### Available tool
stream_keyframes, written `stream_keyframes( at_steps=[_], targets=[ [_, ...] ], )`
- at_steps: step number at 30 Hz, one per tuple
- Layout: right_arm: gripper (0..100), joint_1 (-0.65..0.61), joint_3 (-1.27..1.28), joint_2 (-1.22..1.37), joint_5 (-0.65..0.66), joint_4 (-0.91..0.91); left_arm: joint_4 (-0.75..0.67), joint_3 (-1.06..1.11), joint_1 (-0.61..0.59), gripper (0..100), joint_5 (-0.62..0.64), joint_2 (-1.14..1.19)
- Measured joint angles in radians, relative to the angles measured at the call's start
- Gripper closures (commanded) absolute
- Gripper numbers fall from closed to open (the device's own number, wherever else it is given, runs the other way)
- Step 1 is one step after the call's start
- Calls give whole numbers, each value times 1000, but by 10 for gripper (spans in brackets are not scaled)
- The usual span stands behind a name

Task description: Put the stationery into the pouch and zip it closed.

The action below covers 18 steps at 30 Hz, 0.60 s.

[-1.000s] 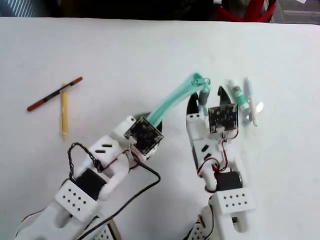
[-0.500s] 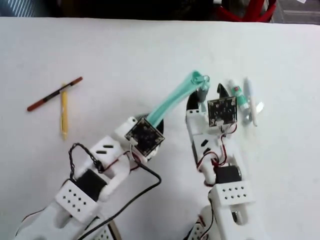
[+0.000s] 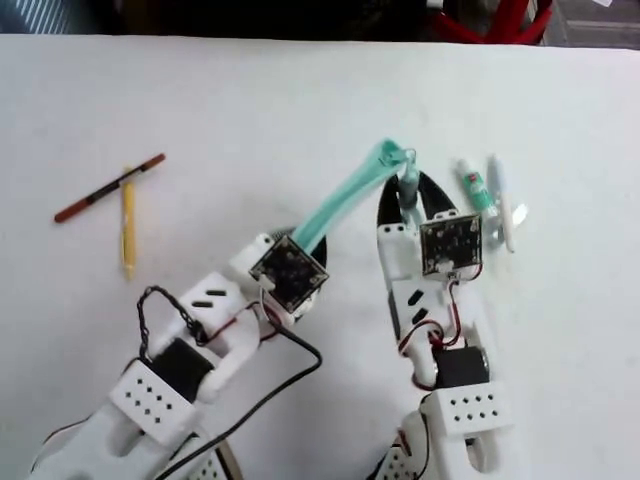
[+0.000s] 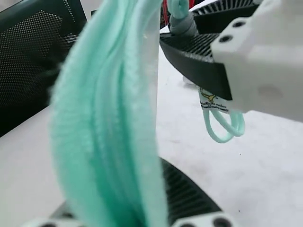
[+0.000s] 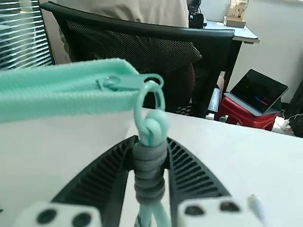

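Note:
A mint-green pouch (image 3: 345, 200) stands on edge, slanting across the middle of the table. My left gripper (image 3: 300, 235) is shut on its near end, and the fabric (image 4: 109, 118) rises between that gripper's jaws. At the pouch's far end my right gripper (image 3: 408, 195) is shut on the zipper pull's grey-wrapped cord (image 5: 149, 165), just under the metal slider (image 5: 110, 83). A red-brown pencil (image 3: 110, 187) and a yellow pen (image 3: 128, 220) lie at the left. A small green-capped tube (image 3: 473, 185) and a white pen (image 3: 500, 200) lie just right of my right gripper.
The table (image 3: 250, 90) is plain white with open room at the back and middle. The left arm's black cable (image 3: 275, 385) trails toward the front edge. A black mesh chair (image 5: 142, 42) stands beyond the table's far edge.
My right gripper's fingers have come together around the zipper pull cord, and that arm has shifted slightly. The left arm and pouch have stayed put.

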Motion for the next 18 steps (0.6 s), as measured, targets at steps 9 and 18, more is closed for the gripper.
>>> stream_keyframes(
  at_steps=[9, 18],
  targets=[
    [940, -2, -5, -84, 23, 147, -23, 2, -6, 976, -2, 2],
    [867, -9, 11, -279, 23, 330, -32, 2, -17, 976, -2, 2]
  ],
)
